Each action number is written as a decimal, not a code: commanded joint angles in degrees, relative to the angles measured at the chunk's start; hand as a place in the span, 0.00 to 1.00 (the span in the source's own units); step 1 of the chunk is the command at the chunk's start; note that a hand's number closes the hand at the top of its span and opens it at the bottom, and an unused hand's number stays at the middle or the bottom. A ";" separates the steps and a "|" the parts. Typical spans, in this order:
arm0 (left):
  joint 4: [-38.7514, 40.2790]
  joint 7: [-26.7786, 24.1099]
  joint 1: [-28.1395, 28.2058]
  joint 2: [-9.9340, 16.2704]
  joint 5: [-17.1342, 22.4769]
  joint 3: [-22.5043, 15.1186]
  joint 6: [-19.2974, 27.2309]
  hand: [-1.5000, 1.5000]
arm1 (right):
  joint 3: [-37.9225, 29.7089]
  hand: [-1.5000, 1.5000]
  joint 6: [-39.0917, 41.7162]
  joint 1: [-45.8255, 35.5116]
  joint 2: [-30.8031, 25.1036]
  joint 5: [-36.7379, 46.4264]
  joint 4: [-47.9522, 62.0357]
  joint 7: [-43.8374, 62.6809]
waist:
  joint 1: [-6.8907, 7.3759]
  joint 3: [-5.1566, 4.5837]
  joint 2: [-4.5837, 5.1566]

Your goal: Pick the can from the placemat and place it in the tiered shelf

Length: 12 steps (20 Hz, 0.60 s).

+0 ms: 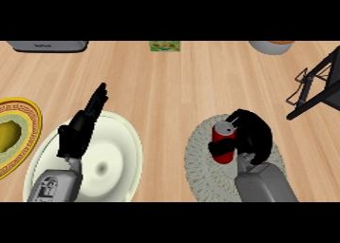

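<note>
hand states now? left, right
Left hand: open, holding nothing, over the plate.
Right hand: shut on the can, on the placemat.

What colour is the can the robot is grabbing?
Red with a silvery top; the can shows in the head view.

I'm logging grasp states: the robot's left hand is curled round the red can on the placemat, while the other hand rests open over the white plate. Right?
Not quite: the head view shows the right hand curled round the red can on the placemat; the left hand is open over the white plate.
</note>
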 commanded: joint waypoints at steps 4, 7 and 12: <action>0.16 -0.67 0.47 -0.20 -0.28 0.03 0.29 0.50 | -0.60 1.00 -16.58 -8.34 0.43 1.36 -1.95 5.71 | 0.15 0.10 -0.06; 0.61 0.59 -0.77 -1.45 -0.61 -0.47 1.14 0.50 | 0.56 1.00 -18.54 -9.97 0.44 4.44 -6.81 7.51 | -0.60 0.07 -0.19; -0.72 0.82 -0.01 -0.06 -0.30 0.36 0.34 0.50 | 2.90 1.00 -13.42 -14.94 0.44 13.16 -13.01 16.54 | -0.58 0.03 -0.32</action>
